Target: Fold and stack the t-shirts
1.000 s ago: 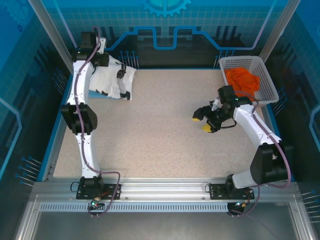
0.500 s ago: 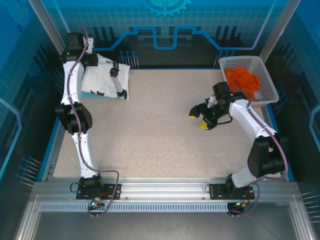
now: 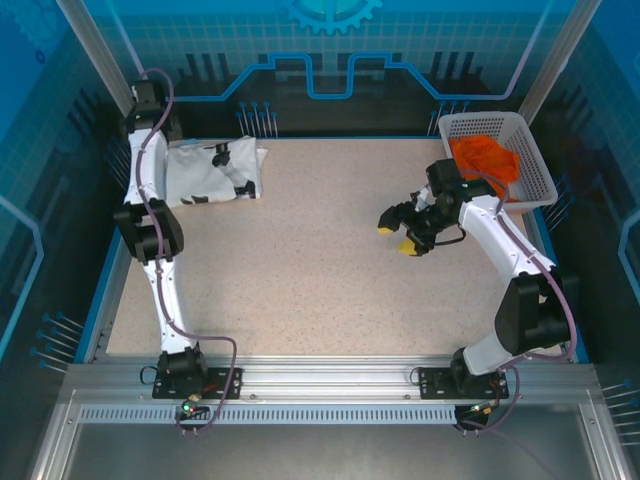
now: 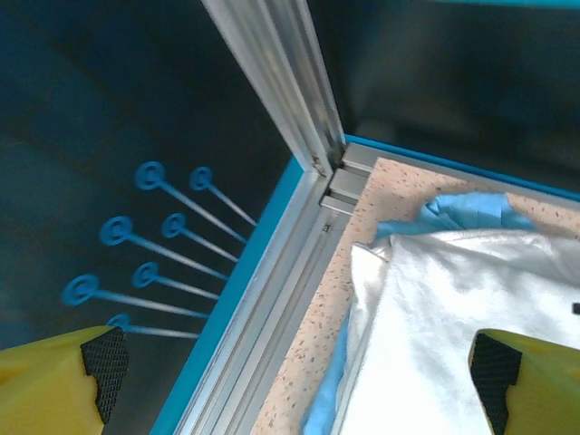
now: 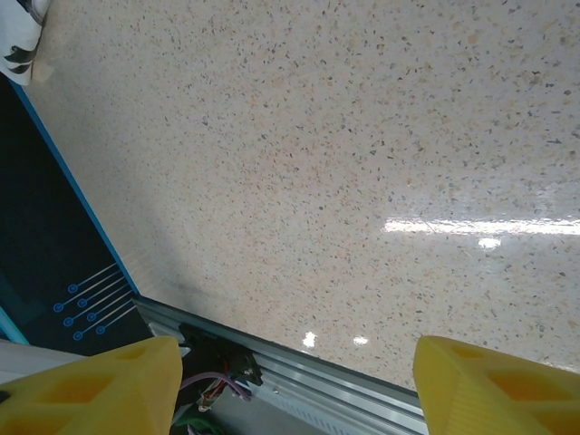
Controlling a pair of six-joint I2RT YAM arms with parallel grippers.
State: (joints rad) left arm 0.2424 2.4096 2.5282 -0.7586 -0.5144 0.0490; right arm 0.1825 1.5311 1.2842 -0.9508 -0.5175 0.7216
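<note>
The speckled beige tabletop (image 3: 330,270) is being taken in whole by the top view. The large white cloth t-shirt with black printed marks (image 3: 213,170) is being seen lying flat, loosely folded, at the far left corner, just beside the left arm's wrist. The white plastic lattice basket (image 3: 537,170) is being seen at the far right corner, a crumpled orange cloth (image 3: 485,160) lying inside it.

More detail is being given by the left wrist view: the plain light blue cloth t-shirt (image 4: 471,210) is being shown under the white one, peeking out along its edge near the aluminium corner post (image 4: 290,91). The left gripper (image 4: 299,367) is being held over that corner, its yellow fingers (image 4: 54,390) spread wide and nothing between them.

The right gripper (image 3: 397,238) is being held over the table mid-right, well apart from both shirts. In the right wrist view its fingers are being shown parted, with nothing gripped.
</note>
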